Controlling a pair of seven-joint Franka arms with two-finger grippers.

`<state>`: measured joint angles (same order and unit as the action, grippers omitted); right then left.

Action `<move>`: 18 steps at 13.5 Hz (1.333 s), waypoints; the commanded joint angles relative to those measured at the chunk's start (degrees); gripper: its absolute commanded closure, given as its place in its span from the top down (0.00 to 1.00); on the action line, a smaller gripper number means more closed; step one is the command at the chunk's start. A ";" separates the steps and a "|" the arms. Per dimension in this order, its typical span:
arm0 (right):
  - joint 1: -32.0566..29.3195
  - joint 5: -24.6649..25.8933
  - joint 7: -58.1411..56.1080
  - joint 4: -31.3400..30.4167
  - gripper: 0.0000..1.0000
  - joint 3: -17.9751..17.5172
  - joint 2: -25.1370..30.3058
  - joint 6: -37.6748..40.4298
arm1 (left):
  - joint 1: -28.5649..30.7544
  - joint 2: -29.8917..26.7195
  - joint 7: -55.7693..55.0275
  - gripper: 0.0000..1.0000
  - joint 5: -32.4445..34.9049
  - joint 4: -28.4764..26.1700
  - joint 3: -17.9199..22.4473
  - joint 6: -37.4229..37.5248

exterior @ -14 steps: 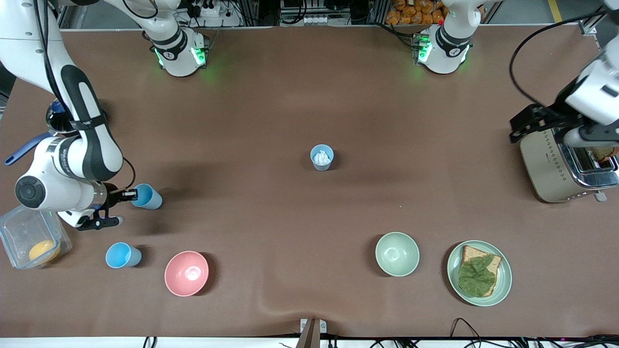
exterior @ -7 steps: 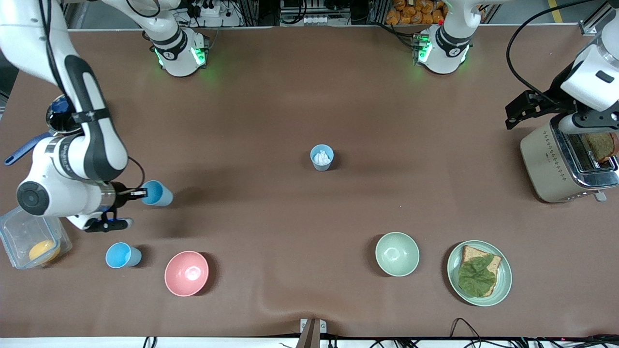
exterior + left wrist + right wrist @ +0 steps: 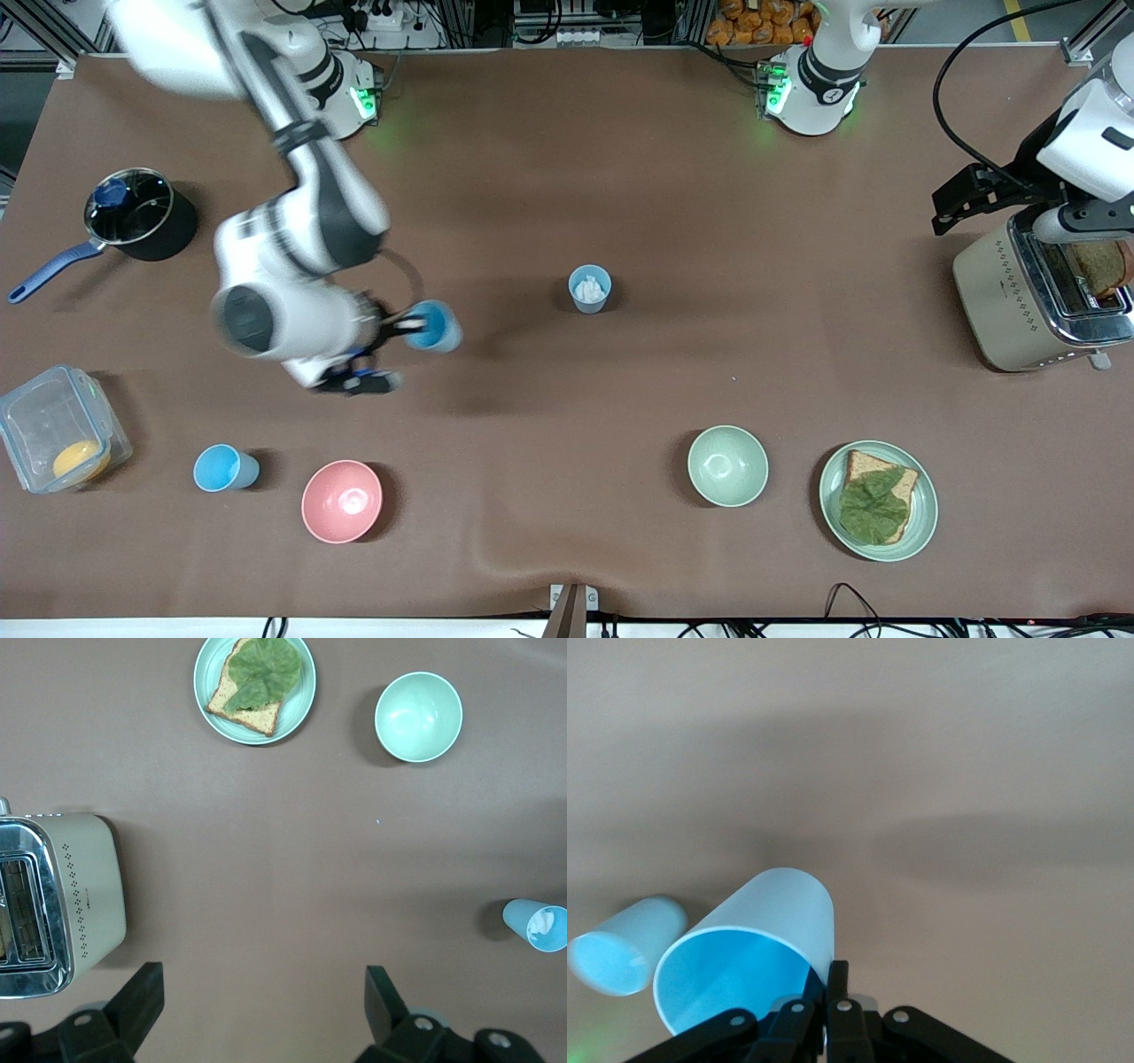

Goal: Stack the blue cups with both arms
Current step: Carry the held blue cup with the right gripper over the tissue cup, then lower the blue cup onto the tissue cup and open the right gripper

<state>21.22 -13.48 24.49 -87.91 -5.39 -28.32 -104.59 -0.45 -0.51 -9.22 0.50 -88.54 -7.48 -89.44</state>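
Spanning the whole scene, the brown desk [image 3: 567,159] bears all items. Right arm [image 3: 292,221]: its right hand [image 3: 403,326] is clenched on the rim of a carried blue cup [image 3: 434,326], held in the air over the desk's middle, between the arm's own end and the centre. Left hand [image 3: 257,1019], released, waits over the toaster [image 3: 1019,301]. Target blue cup [image 3: 589,288], holding something white, stands at the desk's centre; a third blue cup [image 3: 223,468] stands beside the pink bowl [image 3: 342,501]. Advisable technique: level the carried cup upright, centre it over the target's mouth, lower gently, then release.
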 commanded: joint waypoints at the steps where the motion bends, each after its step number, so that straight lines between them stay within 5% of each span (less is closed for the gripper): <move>1: 8.81 -1.28 12.11 2.92 0.00 0.90 0.20 -0.78 | -0.25 0.51 -0.45 1.00 0.03 0.91 0.80 0.93; 7: 18.85 -0.23 23.22 2.05 0.00 1.25 -1.03 -7.90 | -0.07 1.83 -0.27 1.00 -0.32 4.34 1.67 1.90; 18: 20.88 0.13 29.38 0.28 0.00 1.34 -4.73 -12.40 | -0.16 2.62 0.08 1.00 -0.15 4.43 1.76 2.69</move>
<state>41.23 -13.51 52.60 -86.98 -4.80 -33.54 -116.71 -0.40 1.04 -9.22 0.50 -85.99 -5.91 -88.36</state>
